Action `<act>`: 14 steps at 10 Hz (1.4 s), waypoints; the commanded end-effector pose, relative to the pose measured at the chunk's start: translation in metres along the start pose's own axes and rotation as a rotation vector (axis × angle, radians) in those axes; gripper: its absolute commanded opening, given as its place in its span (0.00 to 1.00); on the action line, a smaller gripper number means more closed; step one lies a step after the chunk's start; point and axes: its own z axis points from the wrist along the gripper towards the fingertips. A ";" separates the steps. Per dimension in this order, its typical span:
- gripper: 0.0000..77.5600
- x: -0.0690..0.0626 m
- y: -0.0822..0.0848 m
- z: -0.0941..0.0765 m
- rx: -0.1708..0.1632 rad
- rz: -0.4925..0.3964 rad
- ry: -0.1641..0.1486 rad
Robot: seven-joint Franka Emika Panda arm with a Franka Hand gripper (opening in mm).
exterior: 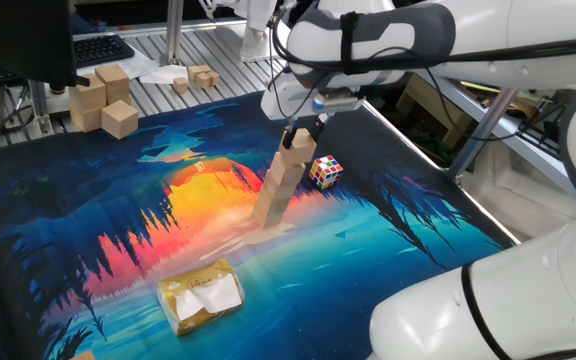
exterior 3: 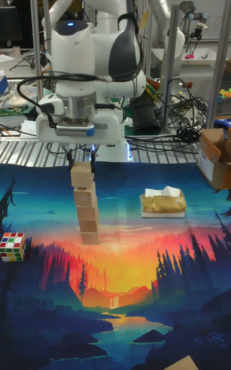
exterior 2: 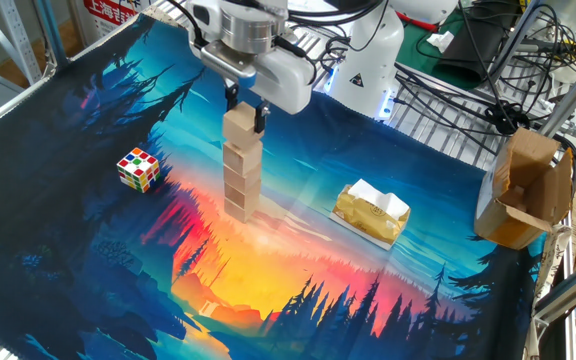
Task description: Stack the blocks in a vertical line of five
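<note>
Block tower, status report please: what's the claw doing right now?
Gripper shut on top light-tan wooden cube. Cube hovers just above the stack of four, slightly offset, not released. Multicoloured puzzle cube and tissue packet stand apart, nothing obstructing.

Four plain light-tan wooden blocks (exterior 3: 85, 205) stand as one vertical column on the painted mat, near its middle. The four lower cubes sit slightly twisted against each other, so the column looks a little uneven. The top block (exterior 2: 239, 126) hovers just over the fourth, pinched between the claw (exterior 3: 81, 163) fingers.
</note>
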 end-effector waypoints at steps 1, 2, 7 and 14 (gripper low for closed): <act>0.02 -0.001 0.000 0.000 0.001 -0.002 -0.005; 0.02 -0.001 0.000 0.001 0.001 -0.001 -0.004; 0.02 -0.002 0.002 0.005 -0.003 0.003 -0.006; 0.02 -0.003 0.001 0.007 0.005 0.003 -0.005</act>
